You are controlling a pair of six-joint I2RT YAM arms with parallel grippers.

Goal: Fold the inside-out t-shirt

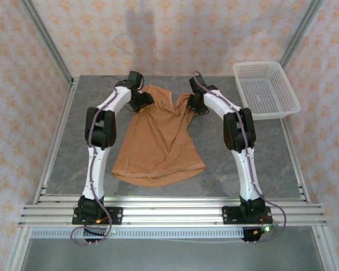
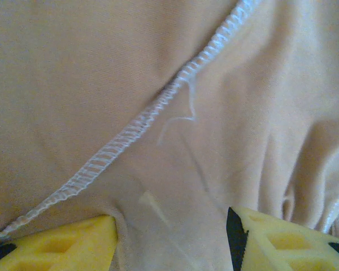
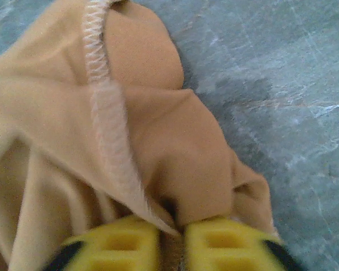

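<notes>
**What lies where on the table**

The t-shirt lies mid-table, hem toward the near edge. The left gripper sits on its far left end, the right gripper on its far right. The basket stands at the far right corner.

Left arm & right arm: wht links, blk joint housings, w/ thin cables alongside; blk bases at frame btm. Right gripper: yellow fingers, blk outer sides.
</notes>
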